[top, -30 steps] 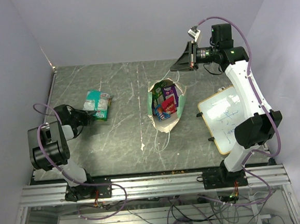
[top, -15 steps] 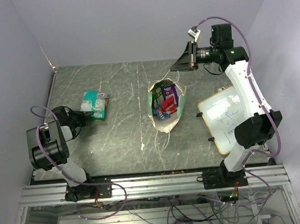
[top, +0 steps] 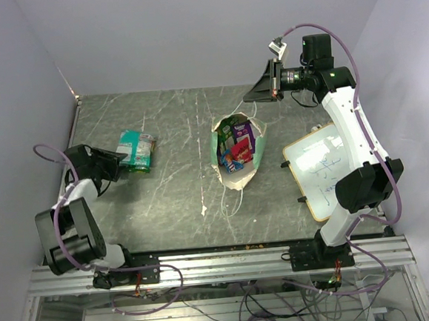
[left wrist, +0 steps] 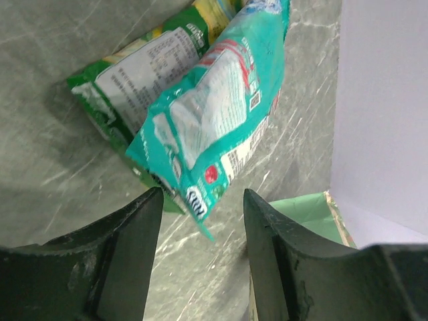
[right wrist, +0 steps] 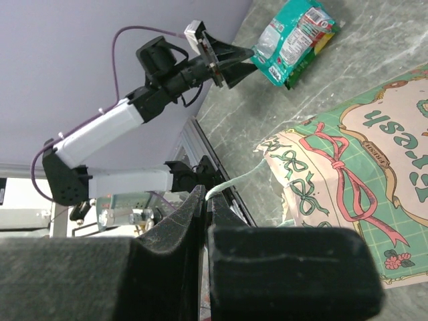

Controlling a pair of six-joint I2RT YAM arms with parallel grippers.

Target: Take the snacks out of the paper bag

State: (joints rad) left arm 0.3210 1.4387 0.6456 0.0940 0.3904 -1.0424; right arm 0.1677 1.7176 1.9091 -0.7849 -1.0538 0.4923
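Crinkled, glossy plastic film covers the teal packet [left wrist: 214,114] and the green packet [left wrist: 134,80]. The paper bag [right wrist: 348,180] is matt printed paper, creased. The table [top: 174,119] looks like dull, veined grey stone. The left gripper [left wrist: 202,204] has matt black, grainy fingers [left wrist: 127,254].

We see the left gripper [left wrist: 200,200] has let go — its fingers [left wrist: 134,234], pinched together a second ago, now stand apart, with the corner of the teal snack packet [left wrist: 214,114] loose between their tips. The left arm [top: 66,239] has drawn back toward the tabletop's [top: 180,200] left edge — its elbow has swung down toward the near edge.
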